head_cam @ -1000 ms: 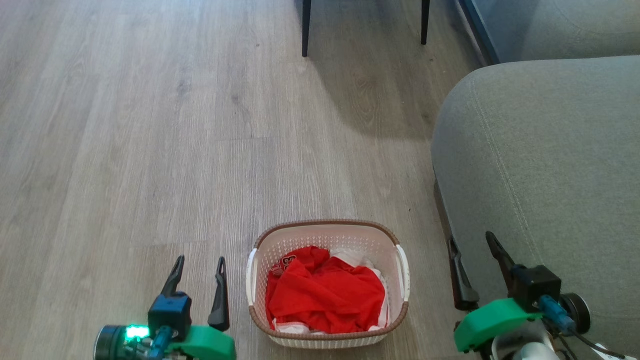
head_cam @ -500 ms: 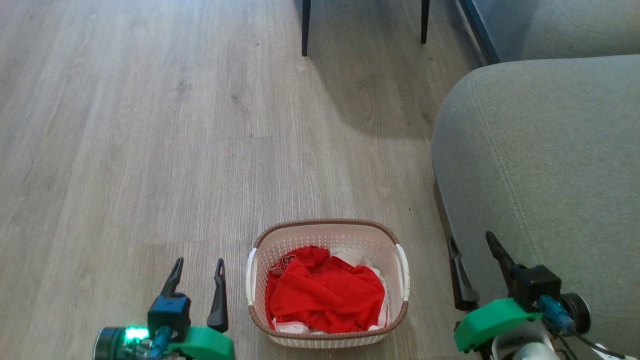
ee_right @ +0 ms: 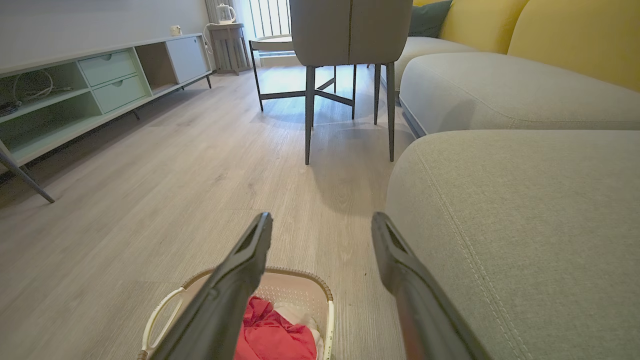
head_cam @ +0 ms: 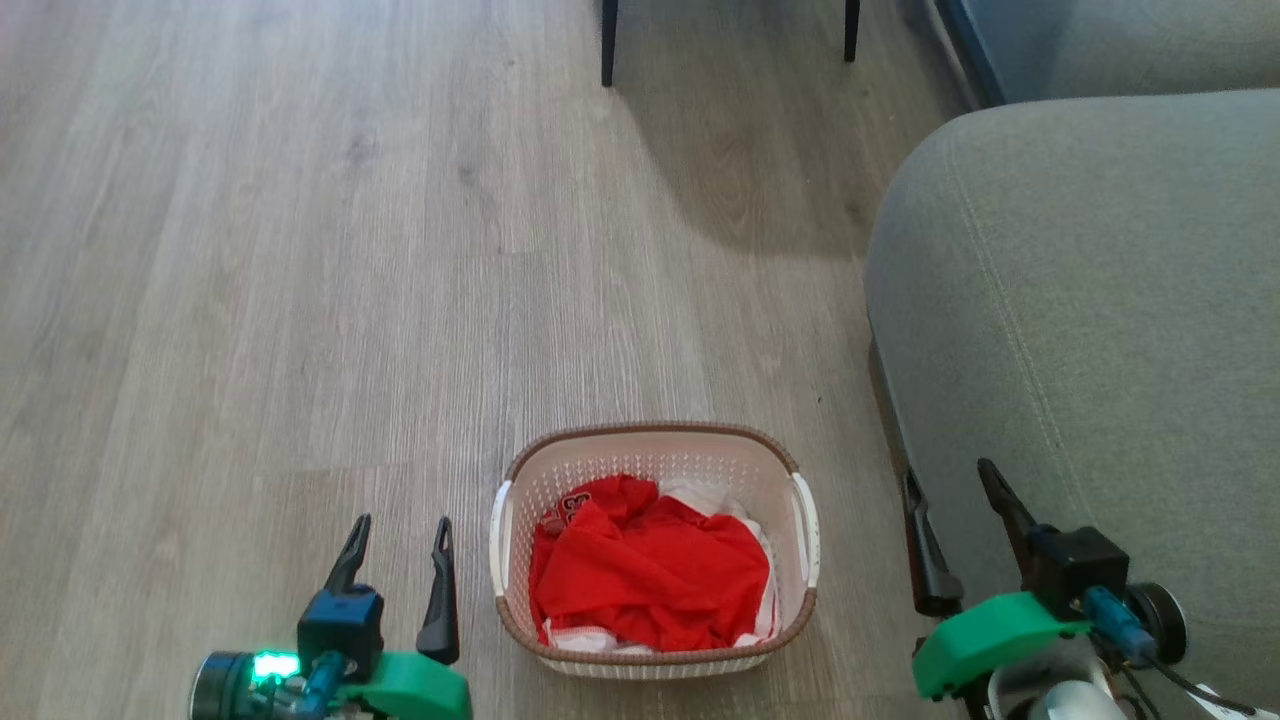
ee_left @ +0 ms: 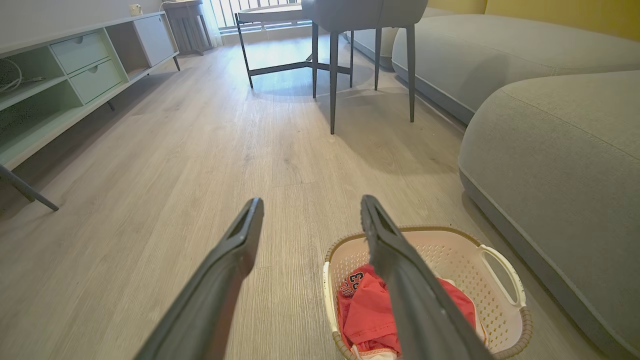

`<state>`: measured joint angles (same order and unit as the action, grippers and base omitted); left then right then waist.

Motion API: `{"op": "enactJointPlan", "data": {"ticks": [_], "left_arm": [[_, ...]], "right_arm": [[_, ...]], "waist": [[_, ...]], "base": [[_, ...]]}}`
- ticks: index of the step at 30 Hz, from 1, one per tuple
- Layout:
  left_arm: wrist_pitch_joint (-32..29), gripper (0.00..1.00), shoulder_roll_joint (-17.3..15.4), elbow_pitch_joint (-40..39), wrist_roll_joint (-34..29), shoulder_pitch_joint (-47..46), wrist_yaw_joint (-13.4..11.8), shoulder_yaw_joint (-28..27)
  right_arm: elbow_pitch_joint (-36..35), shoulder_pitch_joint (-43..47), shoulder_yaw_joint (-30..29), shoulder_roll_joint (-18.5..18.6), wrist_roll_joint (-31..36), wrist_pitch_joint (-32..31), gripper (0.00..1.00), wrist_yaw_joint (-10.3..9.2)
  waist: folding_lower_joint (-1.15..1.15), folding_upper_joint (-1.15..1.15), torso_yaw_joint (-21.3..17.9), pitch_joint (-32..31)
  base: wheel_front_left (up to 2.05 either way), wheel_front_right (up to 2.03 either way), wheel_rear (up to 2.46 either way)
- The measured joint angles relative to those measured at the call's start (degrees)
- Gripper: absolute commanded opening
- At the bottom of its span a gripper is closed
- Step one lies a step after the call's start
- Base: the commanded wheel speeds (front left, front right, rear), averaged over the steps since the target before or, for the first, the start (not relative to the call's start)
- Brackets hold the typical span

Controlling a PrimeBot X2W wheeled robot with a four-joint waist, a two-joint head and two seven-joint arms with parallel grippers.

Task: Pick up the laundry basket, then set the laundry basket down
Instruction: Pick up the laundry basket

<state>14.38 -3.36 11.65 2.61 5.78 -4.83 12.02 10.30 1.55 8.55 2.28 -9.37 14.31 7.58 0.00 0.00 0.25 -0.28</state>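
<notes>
Only the head's view shifts since a second ago; the laundry basket (head_cam: 652, 460) sits on the floor (head_cam: 300, 300) between the left end effector (head_cam: 401, 522) and right end effector (head_cam: 947, 472), both spread wide and empty, and the right risks catching the sofa (head_cam: 1080, 300) beside it, tipping the lift.

One laundry basket (head_cam: 650, 455), one red garment (head_cam: 650, 575), two claws (head_cam: 400, 522) (head_cam: 946, 470).

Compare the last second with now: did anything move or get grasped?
The head camera shifted a little, so the scene slid up its view. Nothing was grasped. The laundry basket stays on the floor, red clothing inside, left gripper and right gripper open, flanking it.
</notes>
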Motion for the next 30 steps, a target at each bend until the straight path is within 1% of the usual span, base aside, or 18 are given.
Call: {"op": "enactJointPlan", "data": {"ticks": [5, 11, 15, 18, 24, 29, 30], "left_arm": [[0.01, 1.00, 0.05, 0.40, 0.11, -0.52, 0.36, 0.00], [0.07, 1.00, 0.12, 1.69, 1.05, -5.11, 1.33, -0.04], [0.07, 1.00, 0.26, 3.13, 1.09, -8.43, 1.36, -0.10], [0.08, 1.00, 0.43, 4.54, 1.13, -11.65, 1.37, -0.53], [0.08, 1.00, 0.68, 9.15, 2.12, -19.41, 2.35, -1.30], [0.08, 1.00, 0.90, 13.19, 3.36, -24.99, 2.36, -1.05], [0.08, 1.00, 1.00, 14.85, 3.70, -27.21, 2.40, -0.74]], "right_arm": [[0.85, -0.69, -0.57, 0.00, -0.01, 0.00, 1.00, 0.00], [2.93, -6.09, -0.92, 0.02, 0.10, 0.00, 1.00, 0.00], [4.54, -9.18, -1.00, 0.03, 0.34, 0.00, 1.00, 0.00], [5.97, -12.16, -1.23, 0.05, 0.74, 0.00, 1.00, 0.00], [9.85, -20.33, -1.35, 0.22, 1.01, 0.10, 1.00, 0.00], [13.83, -25.07, -1.38, 0.34, 2.29, 0.19, 1.00, 0.00], [15.04, -26.81, -1.36, 0.37, 2.43, 0.21, 1.00, 0.00]], "waist": [[0.00, 0.00, 0.03, 1.99], [0.00, 0.00, 0.00, 6.35], [0.00, 0.00, -0.01, 10.08], [0.01, 0.00, -0.13, 13.47], [0.02, 0.00, -0.64, 20.98], [0.02, 0.00, -0.91, 27.44], [0.02, 0.00, -0.90, 29.98]], "base": [[0.00, 0.00, 0.00], [0.00, 0.00, 0.00], [0.00, 0.00, 0.00], [0.00, 0.00, 0.00], [0.00, 0.00, 0.00], [0.00, 0.00, 0.00], [0.00, 0.00, 0.00]]}}
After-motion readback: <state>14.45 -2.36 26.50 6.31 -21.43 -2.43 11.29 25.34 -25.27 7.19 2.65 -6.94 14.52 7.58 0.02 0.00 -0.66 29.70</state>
